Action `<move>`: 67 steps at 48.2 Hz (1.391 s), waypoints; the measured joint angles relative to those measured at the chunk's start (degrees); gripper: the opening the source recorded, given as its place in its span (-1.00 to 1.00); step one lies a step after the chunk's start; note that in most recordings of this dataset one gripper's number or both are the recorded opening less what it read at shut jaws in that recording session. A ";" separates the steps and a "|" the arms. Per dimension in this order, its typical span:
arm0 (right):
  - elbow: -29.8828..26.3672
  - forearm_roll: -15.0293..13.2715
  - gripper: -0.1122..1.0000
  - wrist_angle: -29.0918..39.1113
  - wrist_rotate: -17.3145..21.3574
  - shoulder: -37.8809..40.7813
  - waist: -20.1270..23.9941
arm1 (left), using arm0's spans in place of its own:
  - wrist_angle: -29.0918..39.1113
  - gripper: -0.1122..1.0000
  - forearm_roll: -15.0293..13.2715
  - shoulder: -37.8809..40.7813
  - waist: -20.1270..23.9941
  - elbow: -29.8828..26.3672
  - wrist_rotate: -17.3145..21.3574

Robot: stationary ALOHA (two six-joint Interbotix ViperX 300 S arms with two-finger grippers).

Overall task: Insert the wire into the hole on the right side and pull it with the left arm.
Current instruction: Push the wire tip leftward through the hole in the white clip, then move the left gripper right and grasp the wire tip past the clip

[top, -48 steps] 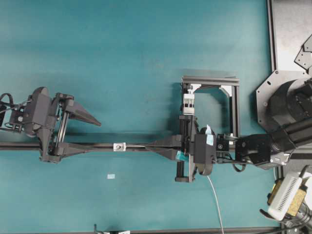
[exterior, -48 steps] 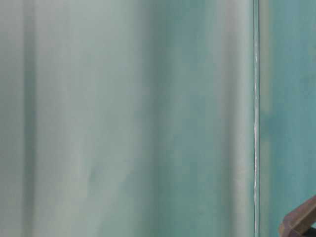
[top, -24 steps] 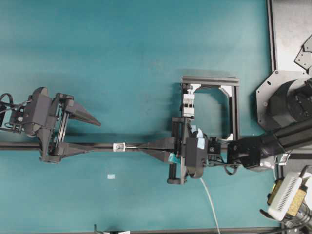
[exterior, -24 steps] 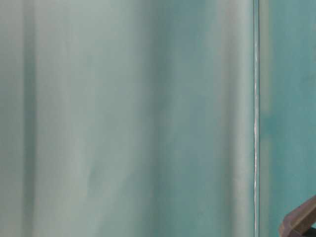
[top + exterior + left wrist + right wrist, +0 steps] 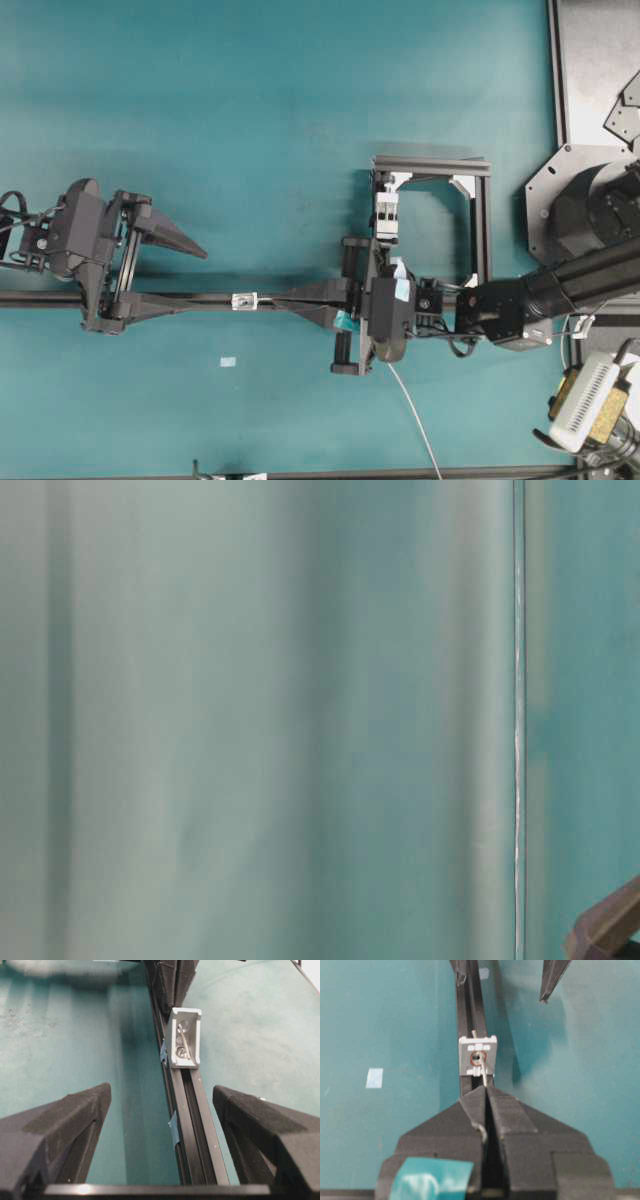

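The right wrist view shows the wire [image 5: 483, 1071] reaching the hole [image 5: 477, 1057].

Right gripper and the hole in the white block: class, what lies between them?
In the right wrist view, only a short stretch of the wire spans from the right gripper to the hole, over the black rail.

The wire [image 5: 483, 1071] was very thin and pale grey, and its tip poked out from the pinched-shut right tool [image 5: 486, 1091] straight up to the hole [image 5: 478, 1056]. The hole was a tiny dark dot with a red ring round it, in the middle of a small white square block [image 5: 478, 1055] on a long black rail. The left arm [image 5: 90, 245] was black, and its left tool [image 5: 161, 1102] was spread wide, one pointed finger on each side of the rail, just beside the block.
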 measured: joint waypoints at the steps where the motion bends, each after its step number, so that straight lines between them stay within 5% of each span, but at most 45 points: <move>1: -0.09 0.00 -0.76 0.00 0.00 0.09 -0.09 | -0.09 0.71 0.09 0.00 0.00 0.00 0.09; 52: -4.31 -0.26 -0.76 2.99 -4.13 1.49 -1.49 | 5.27 0.70 0.09 0.00 0.00 -2.02 0.00; 67: -4.31 -0.26 -0.76 2.99 -4.22 1.49 -1.49 | 8.79 0.65 0.09 0.00 0.00 -4.13 -3.25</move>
